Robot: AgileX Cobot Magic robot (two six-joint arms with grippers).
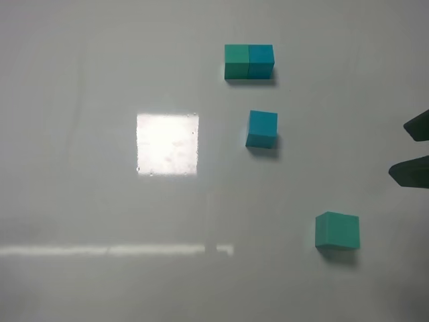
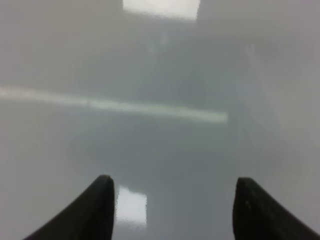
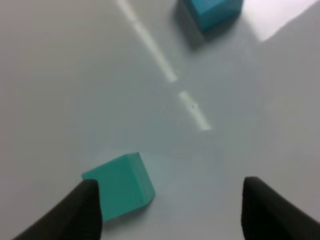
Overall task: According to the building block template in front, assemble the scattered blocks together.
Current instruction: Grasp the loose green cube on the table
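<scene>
The building block template [image 1: 249,62] lies in the upper middle of the high view, its sea-green half on the left and its teal-blue half on the right, joined flush. Just below it, apart from it, the loose teal-blue cube [image 1: 261,129] sits on the glossy white table [image 1: 80,134], turned slightly askew. The sea-green cube [image 1: 337,231] rests alone at the lower right, well apart from both.

My right gripper [image 1: 400,149] shows only as two dark fingertips at the right edge, up and to the right of the sea-green cube. From its wrist camera, my right gripper [image 3: 172,195] stands released, its jaws spread; the sea-green cube [image 3: 120,185] lies close by one finger, unclamped, and the teal-blue cube [image 3: 210,10] is farther off.

My left gripper [image 2: 175,200] is spread too, with bare table between its fingers.
</scene>
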